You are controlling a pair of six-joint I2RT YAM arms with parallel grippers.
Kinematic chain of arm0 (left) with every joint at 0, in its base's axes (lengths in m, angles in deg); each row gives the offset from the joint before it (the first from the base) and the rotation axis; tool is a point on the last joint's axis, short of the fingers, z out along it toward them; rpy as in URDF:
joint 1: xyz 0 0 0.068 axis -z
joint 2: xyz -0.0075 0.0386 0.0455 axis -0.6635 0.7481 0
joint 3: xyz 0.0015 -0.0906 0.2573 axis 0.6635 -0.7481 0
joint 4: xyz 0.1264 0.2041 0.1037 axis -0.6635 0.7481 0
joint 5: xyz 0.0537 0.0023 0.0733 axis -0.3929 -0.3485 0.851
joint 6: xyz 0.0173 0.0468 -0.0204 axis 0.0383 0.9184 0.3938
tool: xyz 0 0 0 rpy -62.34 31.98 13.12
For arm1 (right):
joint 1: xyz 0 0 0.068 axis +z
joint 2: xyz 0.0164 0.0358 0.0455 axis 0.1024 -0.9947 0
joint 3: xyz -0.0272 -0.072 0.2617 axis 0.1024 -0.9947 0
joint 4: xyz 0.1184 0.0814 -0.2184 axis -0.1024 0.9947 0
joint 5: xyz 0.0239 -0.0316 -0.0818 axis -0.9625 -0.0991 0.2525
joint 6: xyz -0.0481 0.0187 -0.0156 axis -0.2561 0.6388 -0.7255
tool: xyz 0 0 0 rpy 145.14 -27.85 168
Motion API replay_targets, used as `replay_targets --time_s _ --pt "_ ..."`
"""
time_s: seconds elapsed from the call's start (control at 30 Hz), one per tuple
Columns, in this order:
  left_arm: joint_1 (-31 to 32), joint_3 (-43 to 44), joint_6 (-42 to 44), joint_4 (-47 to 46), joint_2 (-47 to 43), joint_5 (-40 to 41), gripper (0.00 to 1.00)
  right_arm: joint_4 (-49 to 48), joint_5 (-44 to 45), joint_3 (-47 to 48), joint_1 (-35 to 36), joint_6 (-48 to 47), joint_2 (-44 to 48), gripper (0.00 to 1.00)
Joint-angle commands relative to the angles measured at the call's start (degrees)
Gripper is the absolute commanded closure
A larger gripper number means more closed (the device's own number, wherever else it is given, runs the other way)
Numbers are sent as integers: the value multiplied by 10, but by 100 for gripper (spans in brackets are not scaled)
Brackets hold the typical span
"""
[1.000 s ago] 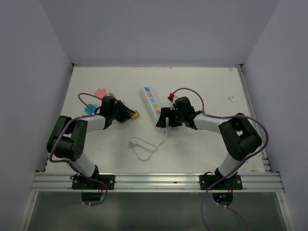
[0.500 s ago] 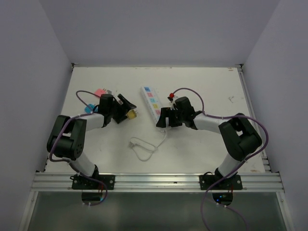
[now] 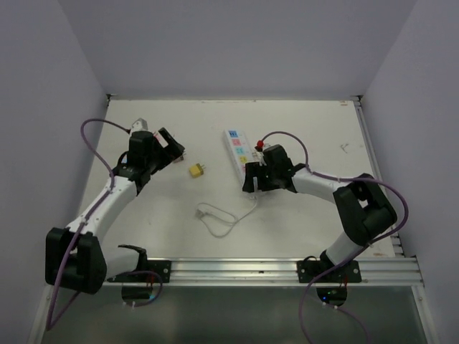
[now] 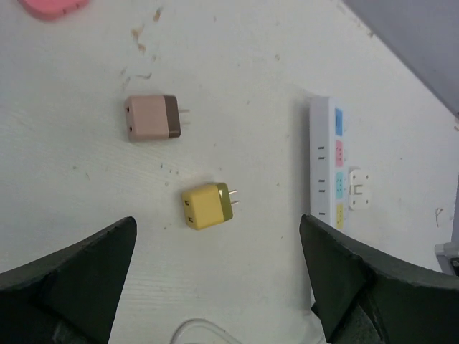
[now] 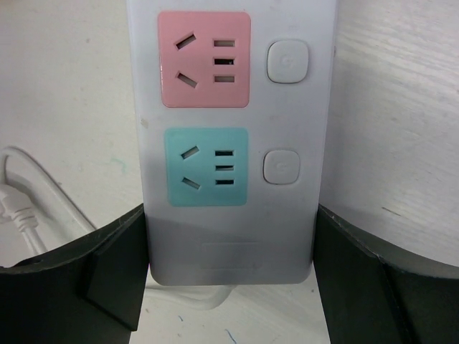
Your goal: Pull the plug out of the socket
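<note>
The socket (image 3: 236, 153) is a long white strip with pastel outlet faces, lying at the table's middle. My right gripper (image 3: 252, 180) is shut on its near end. In the right wrist view both black fingers (image 5: 107, 276) press the sides of the socket (image 5: 229, 107), just below the pink and teal outlets. The yellow plug (image 3: 195, 171) lies loose on the table left of the socket, prongs free. My left gripper (image 3: 172, 148) hovers open to the upper left of it. Seen from the left wrist, the yellow plug (image 4: 208, 205) lies ahead of the wide-apart left gripper (image 4: 215, 287), with the socket (image 4: 326, 165) to its right.
A pink-and-brown plug (image 4: 152, 117) lies beyond the yellow one, and a pink object (image 4: 50, 6) shows at the top left edge. The socket's thin white cord (image 3: 215, 218) loops on the table towards the near edge. Walls close in the table's left, back and right.
My left gripper opened and let the yellow plug drop onto the table, then drew back up and to the left. The right gripper and the socket shifted slightly right.
</note>
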Motion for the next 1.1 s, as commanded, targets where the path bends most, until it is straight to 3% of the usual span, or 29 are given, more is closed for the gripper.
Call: replay_targets --time_s 0.0,0.2,0.3,0.43,0.47,0.6,0.7,0.93,1.07 --pt "-5 46 90 81 -87 95 0 141 89 6 0 -22 -1 100" --pt "-5 103 182 170 -206 163 0 191 146 36 38 -41 -14 100" --pt "-5 147 217 216 -244 189 0 209 172 50 61 -42 -24 87" --pt "-5 203 252 249 -290 209 0 216 173 58 81 -41 -29 54" --pt "-5 221 259 259 -300 213 1 219 170 61 85 -41 -28 39" --pt "-4 268 275 277 -317 223 1 232 158 70 89 -36 -1 14" --pt "-4 304 291 289 -323 229 0 246 139 84 89 -35 40 3" --pt "-2 359 303 306 -332 244 0 320 168 166 88 -47 148 1" --pt "4 381 304 316 -337 251 0 372 272 234 85 -61 222 1"
